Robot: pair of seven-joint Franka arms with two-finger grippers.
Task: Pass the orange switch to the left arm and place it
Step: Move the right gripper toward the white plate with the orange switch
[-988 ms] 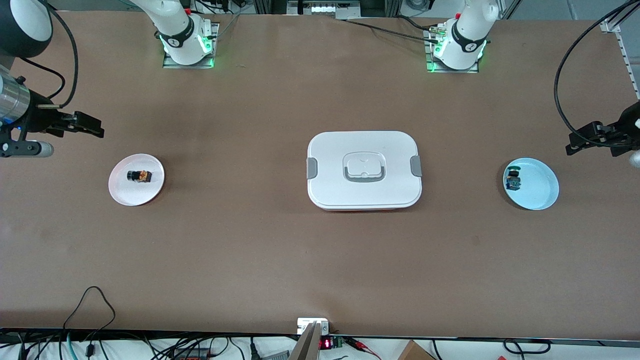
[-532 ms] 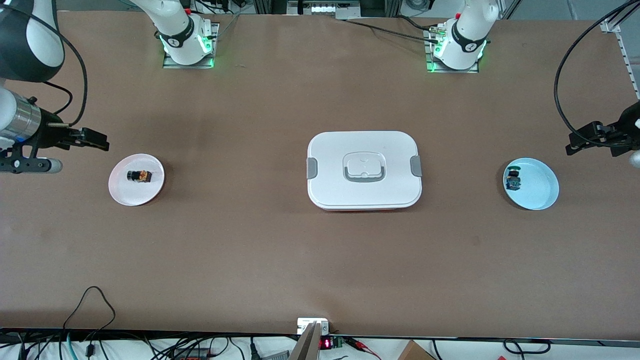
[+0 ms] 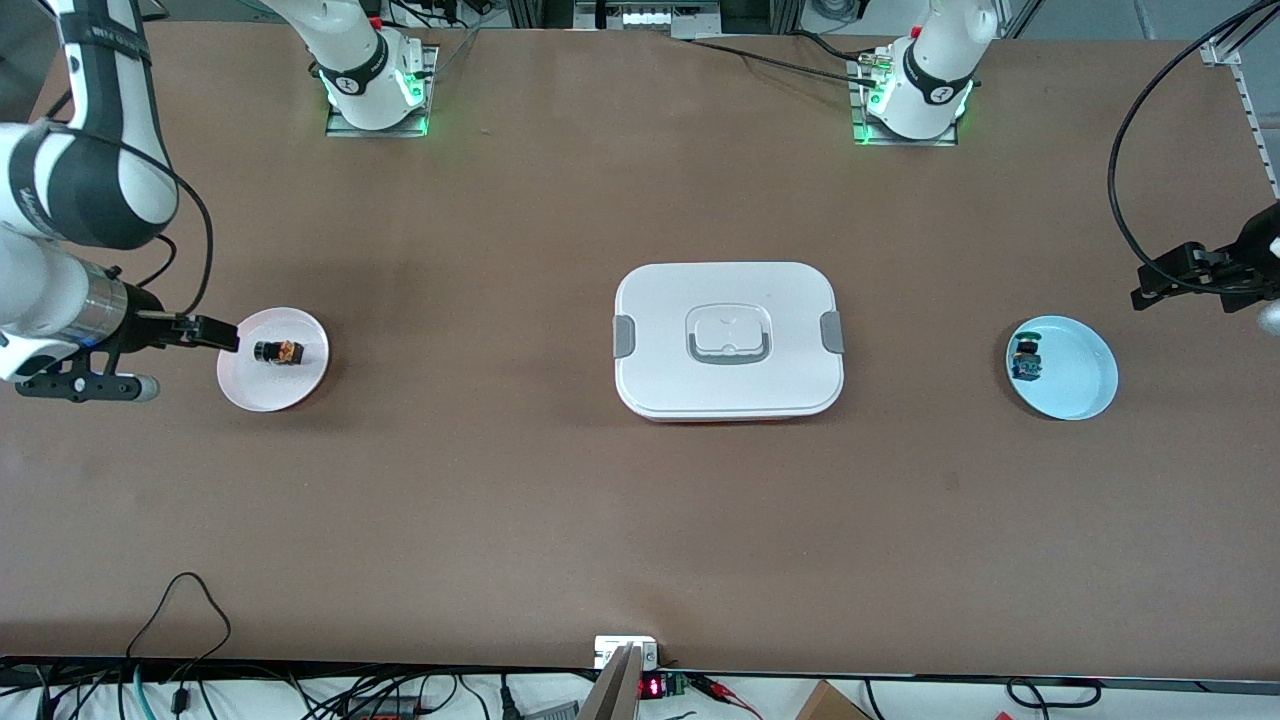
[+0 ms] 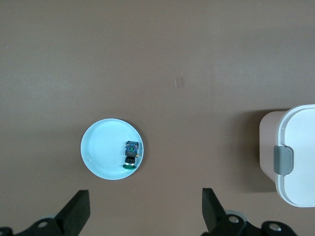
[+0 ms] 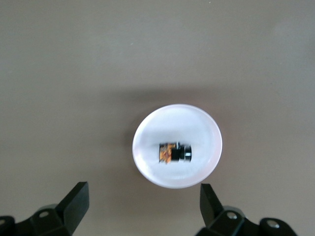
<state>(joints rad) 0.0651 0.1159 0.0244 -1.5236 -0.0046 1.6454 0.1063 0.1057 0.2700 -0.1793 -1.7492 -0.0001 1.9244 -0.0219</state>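
Observation:
The orange switch (image 3: 279, 351) lies on its side on a small pink plate (image 3: 270, 392) toward the right arm's end of the table. My right gripper (image 3: 215, 333) is open and empty, in the air over the table just beside that plate's edge. In the right wrist view the switch (image 5: 174, 153) and plate (image 5: 197, 127) lie just ahead of my open right gripper (image 5: 143, 199). The white box (image 3: 728, 340) stands shut at the table's middle. My left gripper (image 3: 1165, 275) is open and empty and waits over the left arm's end of the table; the left wrist view shows it (image 4: 145, 202) the same way.
A light blue plate (image 3: 1078, 385) toward the left arm's end holds a small blue part with a green cap (image 3: 1025, 360). Both show in the left wrist view, the plate (image 4: 101, 147) and the part (image 4: 131, 153), with the box's end (image 4: 295, 157) to one side. Cables hang off the table's near edge.
My right arm has swung its gripper toward the pink plate, from over bare table to right beside the plate's edge. The left arm has not moved.

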